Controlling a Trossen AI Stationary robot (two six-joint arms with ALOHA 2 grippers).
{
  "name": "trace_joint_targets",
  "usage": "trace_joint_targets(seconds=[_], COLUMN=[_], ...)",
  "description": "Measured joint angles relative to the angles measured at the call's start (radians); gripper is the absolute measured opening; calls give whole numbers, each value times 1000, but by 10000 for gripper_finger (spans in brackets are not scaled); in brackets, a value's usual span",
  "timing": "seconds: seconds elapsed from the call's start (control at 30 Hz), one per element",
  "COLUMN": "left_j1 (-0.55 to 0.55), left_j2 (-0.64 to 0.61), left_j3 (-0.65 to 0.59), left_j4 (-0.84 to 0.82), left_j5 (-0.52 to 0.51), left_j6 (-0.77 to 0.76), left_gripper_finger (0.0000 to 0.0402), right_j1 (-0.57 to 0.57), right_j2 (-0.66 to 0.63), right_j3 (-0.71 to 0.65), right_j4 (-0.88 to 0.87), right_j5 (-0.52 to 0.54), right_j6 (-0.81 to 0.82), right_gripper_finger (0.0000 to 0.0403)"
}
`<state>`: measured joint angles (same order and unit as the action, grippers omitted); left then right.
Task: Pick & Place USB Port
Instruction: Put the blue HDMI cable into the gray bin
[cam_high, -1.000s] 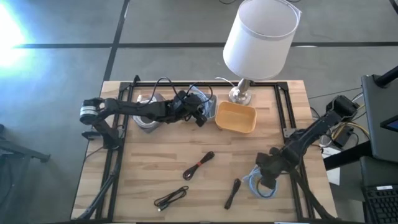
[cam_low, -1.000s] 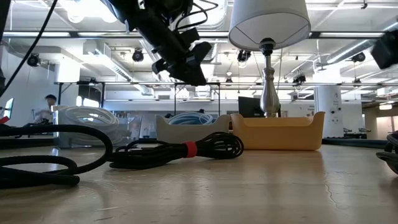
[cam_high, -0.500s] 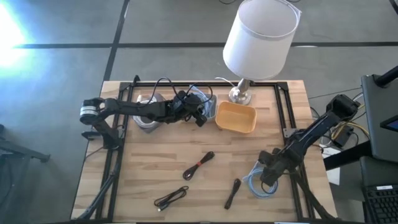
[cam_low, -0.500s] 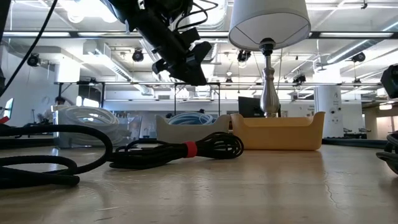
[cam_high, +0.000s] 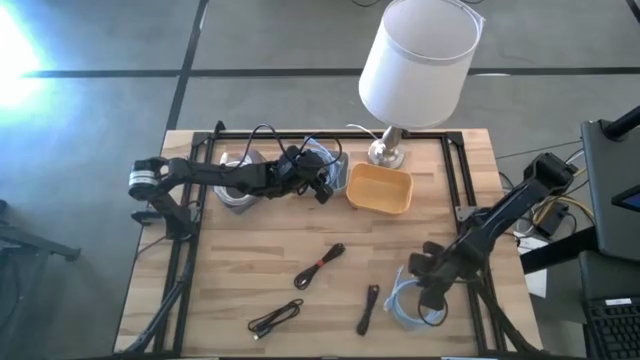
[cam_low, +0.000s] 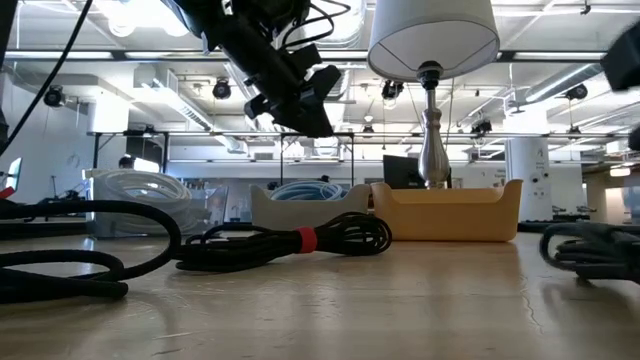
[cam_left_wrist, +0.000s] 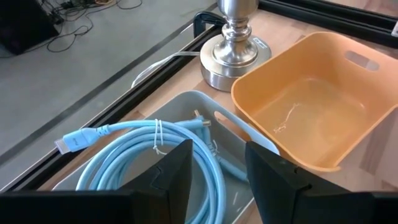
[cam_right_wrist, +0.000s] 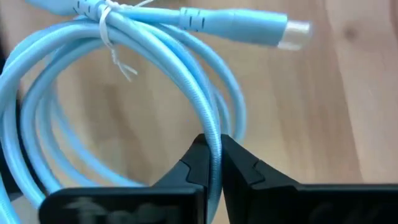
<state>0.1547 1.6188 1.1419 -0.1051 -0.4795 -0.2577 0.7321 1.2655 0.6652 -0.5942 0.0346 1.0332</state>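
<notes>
Right wrist view shows the light blue cable coil (cam_right_wrist: 124, 93) pinched between the two dark fingers (cam_right_wrist: 193, 168) of the right tool (cam_right_wrist: 211, 163), which is clamped on a single strand of the loop; the silver-tipped plug (cam_right_wrist: 292, 34) points toward the upper right of the frame. From the high view, that coil (cam_high: 410, 300) is held over the wooden tabletop (cam_high: 250, 260) at the lower right of the frame, with the right tool (cam_high: 428, 283) directly on it.

The grip takes only one strand at the edge of the bundle, so, as I judge it, the coil may swing or slip out on the lift, or the hanging loops may drag across the tabletop and catch the short black cable (cam_high: 368, 310) lying just left of it. A white tie (cam_right_wrist: 111, 25) binds the coil near the plug; if it loosens, the loops could spill.

Farther out, two more black cable bundles lie in the lower middle of the high view: one with a red band (cam_high: 320, 267) and one (cam_high: 275, 318) below it. The orange bin (cam_high: 379, 189) sits at upper centre, beside the lamp (cam_high: 418, 60). The left tool (cam_left_wrist: 214, 180) hangs with its fingers apart above a grey bin (cam_left_wrist: 242, 134) that already holds another blue cable (cam_left_wrist: 143, 155), just left of the orange bin.
</notes>
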Motion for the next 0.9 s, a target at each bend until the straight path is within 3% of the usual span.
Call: trace_joint_targets(seconds=[0.1,0.33,0.67,0.77,0.9], left_j1=[-3,-17,-59,-69,-73], left_j2=[-2,-31,-149,-200,-254], left_j3=[0,1,2,2,1], left_j4=[0,-1,-11,-19,-59], left_j5=[1,2,8,8,7], left_j6=[16,57,132,169,198], left_gripper_finger=[151,151,151,151,151], right_j1=[0,-40,-275,-380,-528], right_j2=[0,0,-1,-1,-1], right_j3=[57,150,243,265,262], right_j4=[-9,-14,-20,20,238], right_j5=[28,305,699,735,702], right_j6=[-75,-312,-652,-771,-917], right_gripper_finger=[16,16,15,15,15])
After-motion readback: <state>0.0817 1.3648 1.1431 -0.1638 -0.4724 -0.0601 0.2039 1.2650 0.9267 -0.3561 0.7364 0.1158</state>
